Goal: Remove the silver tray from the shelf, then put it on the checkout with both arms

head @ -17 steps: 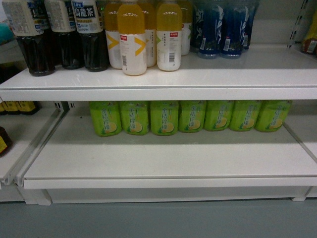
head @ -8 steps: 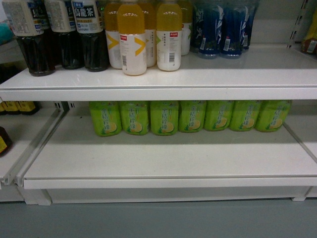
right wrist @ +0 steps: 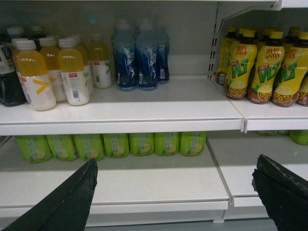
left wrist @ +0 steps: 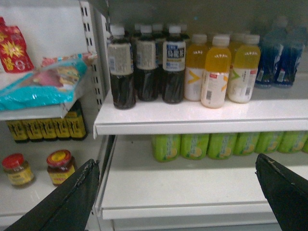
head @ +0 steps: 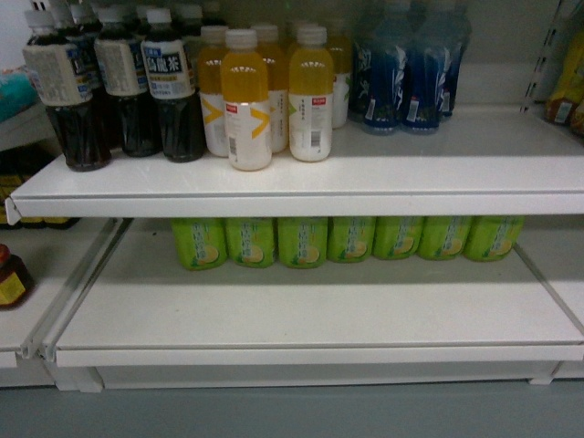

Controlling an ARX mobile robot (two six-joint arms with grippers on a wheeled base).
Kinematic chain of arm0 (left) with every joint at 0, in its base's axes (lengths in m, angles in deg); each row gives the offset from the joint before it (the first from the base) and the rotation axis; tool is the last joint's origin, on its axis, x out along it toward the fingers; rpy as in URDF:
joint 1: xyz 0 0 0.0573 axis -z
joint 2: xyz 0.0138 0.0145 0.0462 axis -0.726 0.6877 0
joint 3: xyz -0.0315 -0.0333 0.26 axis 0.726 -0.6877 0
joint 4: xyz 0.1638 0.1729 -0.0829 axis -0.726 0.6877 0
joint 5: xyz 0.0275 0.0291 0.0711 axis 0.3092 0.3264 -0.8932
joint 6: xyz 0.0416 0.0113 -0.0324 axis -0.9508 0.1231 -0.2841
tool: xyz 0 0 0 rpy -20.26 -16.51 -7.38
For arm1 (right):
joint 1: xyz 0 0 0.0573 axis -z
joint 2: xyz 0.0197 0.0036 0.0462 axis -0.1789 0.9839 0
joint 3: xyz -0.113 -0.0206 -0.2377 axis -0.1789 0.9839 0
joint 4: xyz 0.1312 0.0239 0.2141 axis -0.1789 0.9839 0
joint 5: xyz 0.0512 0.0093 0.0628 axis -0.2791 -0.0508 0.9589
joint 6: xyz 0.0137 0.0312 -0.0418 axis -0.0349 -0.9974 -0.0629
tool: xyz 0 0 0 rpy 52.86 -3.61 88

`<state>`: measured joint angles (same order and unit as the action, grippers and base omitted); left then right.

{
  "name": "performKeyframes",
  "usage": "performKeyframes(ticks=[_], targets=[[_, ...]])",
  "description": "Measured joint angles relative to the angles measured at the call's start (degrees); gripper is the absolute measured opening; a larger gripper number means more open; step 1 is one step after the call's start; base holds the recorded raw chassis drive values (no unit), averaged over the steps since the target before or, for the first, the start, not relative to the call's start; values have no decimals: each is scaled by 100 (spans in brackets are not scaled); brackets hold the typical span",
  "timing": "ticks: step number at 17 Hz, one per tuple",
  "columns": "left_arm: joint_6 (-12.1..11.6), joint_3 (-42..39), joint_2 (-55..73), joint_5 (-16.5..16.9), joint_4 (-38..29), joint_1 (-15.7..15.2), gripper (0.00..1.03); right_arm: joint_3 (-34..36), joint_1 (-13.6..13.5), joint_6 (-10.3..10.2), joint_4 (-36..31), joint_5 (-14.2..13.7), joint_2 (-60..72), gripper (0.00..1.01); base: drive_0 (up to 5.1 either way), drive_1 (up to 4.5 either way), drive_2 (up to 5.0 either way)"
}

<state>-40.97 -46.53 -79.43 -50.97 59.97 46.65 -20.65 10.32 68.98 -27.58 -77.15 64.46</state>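
Bottles (head: 246,109) on white shelf (head: 301,187)

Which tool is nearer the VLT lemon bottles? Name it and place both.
Right. The right tool, open, sits below the VLT lemon bottles, which stand up to its right. The left tool, open, faces the dark tea bottles farther left; its view misses the VLT bottles.

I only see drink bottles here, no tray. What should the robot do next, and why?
Probably rise to search higher up. No view shows a tray: the upper shelf and lower shelf hold only bottles. The left gripper and right gripper are open and empty, with nothing here to grasp.
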Motion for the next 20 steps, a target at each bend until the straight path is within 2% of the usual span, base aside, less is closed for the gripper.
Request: performKeyframes(ticks=[20], targets=[[-63,0,0,15,-24,0,98,0,0,0,-17,-4,0,98,0,0,0]])
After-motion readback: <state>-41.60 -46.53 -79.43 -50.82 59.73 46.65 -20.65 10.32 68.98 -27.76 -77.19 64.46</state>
